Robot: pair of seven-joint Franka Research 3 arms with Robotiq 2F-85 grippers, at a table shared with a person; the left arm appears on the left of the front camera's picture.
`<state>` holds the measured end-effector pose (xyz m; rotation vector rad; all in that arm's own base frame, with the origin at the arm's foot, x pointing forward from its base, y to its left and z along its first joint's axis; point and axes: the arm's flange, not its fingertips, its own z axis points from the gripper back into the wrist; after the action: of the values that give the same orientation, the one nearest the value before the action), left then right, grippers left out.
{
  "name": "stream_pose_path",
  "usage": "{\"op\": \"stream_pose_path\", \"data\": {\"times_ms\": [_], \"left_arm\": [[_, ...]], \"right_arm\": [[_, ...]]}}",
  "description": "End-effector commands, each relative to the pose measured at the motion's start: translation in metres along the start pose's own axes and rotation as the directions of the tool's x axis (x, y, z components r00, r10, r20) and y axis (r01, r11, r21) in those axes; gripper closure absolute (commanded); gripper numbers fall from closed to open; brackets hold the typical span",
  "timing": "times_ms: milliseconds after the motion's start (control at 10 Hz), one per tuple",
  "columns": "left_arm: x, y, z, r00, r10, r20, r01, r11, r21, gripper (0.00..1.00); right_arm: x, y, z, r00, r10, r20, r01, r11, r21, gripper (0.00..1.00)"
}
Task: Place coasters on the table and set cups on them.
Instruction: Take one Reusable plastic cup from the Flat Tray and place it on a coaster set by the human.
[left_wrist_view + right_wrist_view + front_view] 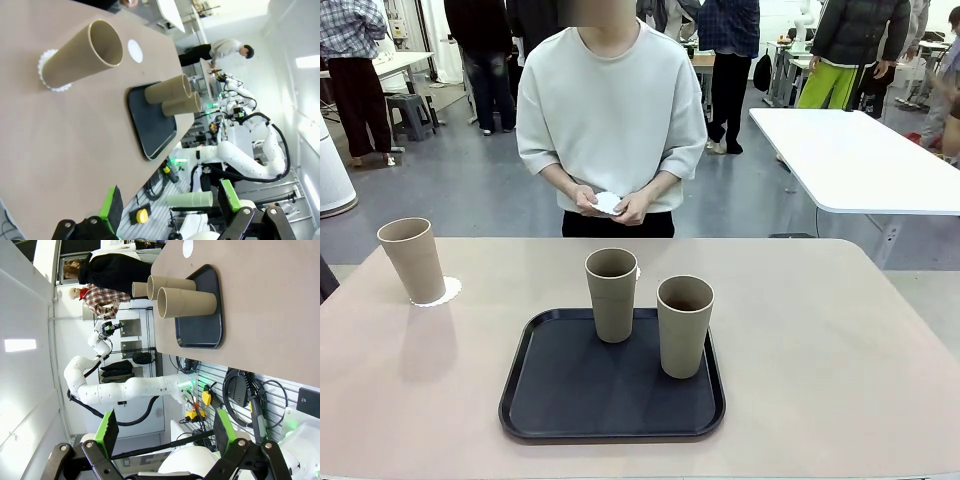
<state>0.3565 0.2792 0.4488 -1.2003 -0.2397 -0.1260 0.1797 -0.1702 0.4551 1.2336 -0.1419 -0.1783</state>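
Front view: two cups (612,293) (685,325) on tray (570,390), third cup (411,258) on coaster (448,291) near table's (820,350) left edge; left fingers (114,202), right fingers (108,427) apart

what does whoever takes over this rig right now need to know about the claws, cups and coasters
Left claw: open, empty, clear of the table. Right claw: open, empty.
Left cup stands on a coaster at the table's left side: done.
Bare coaster lies on the table beyond the black tray, no cup on it.
Third coaster is in the person's hands, not yet laid down.
Middle cup and right cup stand upright on the tray.
Left to do: lay the third coaster, then move both tray cups onto coasters.
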Motion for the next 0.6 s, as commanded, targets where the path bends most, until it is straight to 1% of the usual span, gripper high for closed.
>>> {"op": "stream_pose_path", "data": {"times_ms": [0,300,400,500], "left_arm": [[0.000,-0.004,0.002,1.000,0.019,0.007,-0.019,1.000,-0.007,0.00],[0.000,-0.004,0.002,1.000,0.019,0.007,-0.019,1.000,-0.007,0.00],[0.000,0.000,0.000,1.000,0.000,0.000,0.000,1.000,0.000,0.00],[0.004,-0.037,-0.012,0.988,-0.148,-0.044,0.151,0.985,0.081,0.00]], "right_arm": [[-0.001,0.000,0.000,1.000,0.009,0.001,-0.009,1.000,0.011,0.00],[-0.001,0.000,0.000,1.000,0.009,0.001,-0.009,1.000,0.011,0.00],[-0.001,0.000,0.000,1.000,0.009,0.001,-0.009,1.000,0.011,0.00],[-0.001,0.000,0.000,1.000,0.009,0.001,-0.009,1.000,0.011,0.00]]}}
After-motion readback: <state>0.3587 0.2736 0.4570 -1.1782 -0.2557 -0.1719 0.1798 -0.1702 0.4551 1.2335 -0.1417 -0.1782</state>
